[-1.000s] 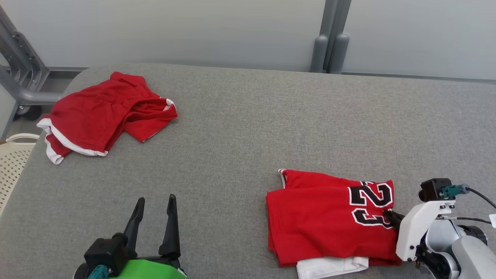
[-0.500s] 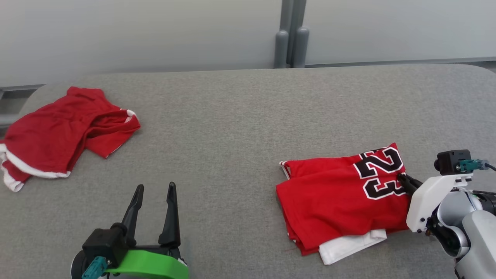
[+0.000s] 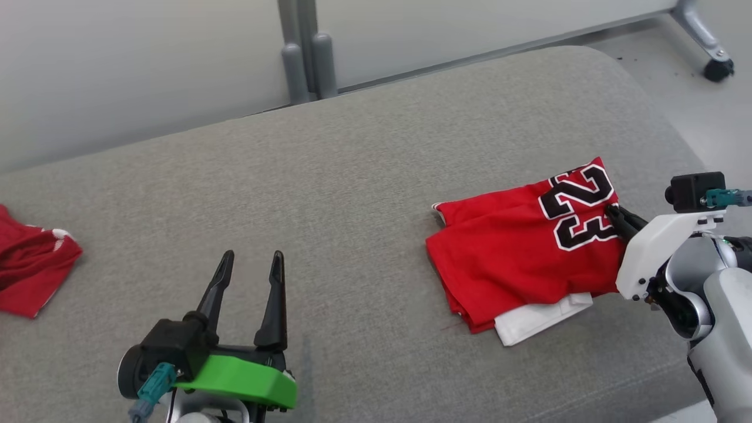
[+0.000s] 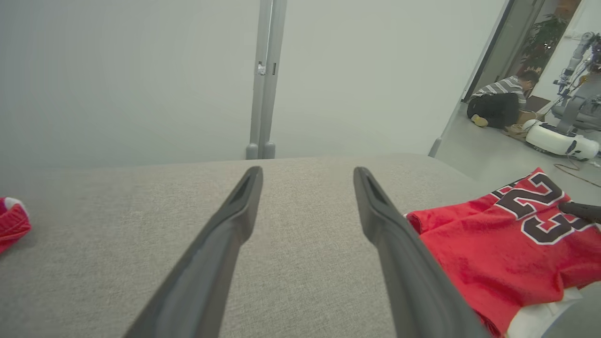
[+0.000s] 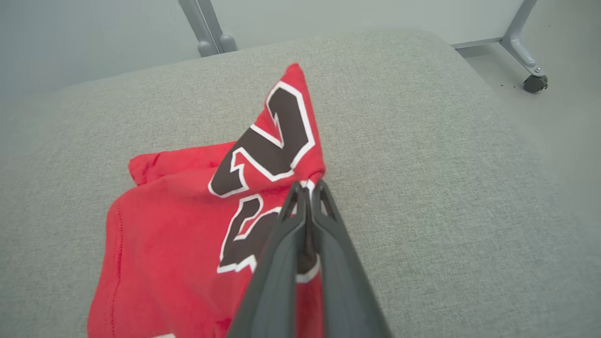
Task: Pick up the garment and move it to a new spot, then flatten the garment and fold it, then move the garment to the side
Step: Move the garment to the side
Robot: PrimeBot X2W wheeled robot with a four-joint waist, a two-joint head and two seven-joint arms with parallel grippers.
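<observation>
Right wrist view: the right arm's jaws are pressed together on the red number-23 jersey (image 5: pixel 178 244). Their two dark fingers (image 5: pixel 331 244) pinch its edge right at the black, white-outlined digits, and a sliver of cloth shows between them. Just past the fingertips the jersey's corner stands up in a small peak, while the rest of it spreads away to the jaws' left and slopes down toward the grey fabric tabletop (image 5: pixel 422 164). Far ahead of the jaws and to their right, a caster (image 5: pixel 534 83) sits on the floor beyond the tabletop's rounded end. In the head view the folded jersey (image 3: pixel 517 258) lies near that right end of the tabletop (image 3: pixel 352 205), with a white layer (image 3: pixel 540 317) poking out from under its near edge. The closed fingers (image 3: pixel 625 220) meet it from the right side. The left arm's jaws stand wide open, fingers (image 3: pixel 275 305) spread above a green wrist housing (image 3: pixel 241 382), holding nothing. They are well apart from the jersey, which lies off to their right. A second red garment (image 3: pixel 29 270) lies well off to their left, at the picture's edge. In the left wrist view, bare tabletop (image 4: pixel 305 211) shows between the spread fingers (image 4: pixel 225 244). A pair of grey posts (image 4: pixel 263 94) rises straight ahead, and a person (image 4: pixel 500 96) sits on the floor in the distance.
</observation>
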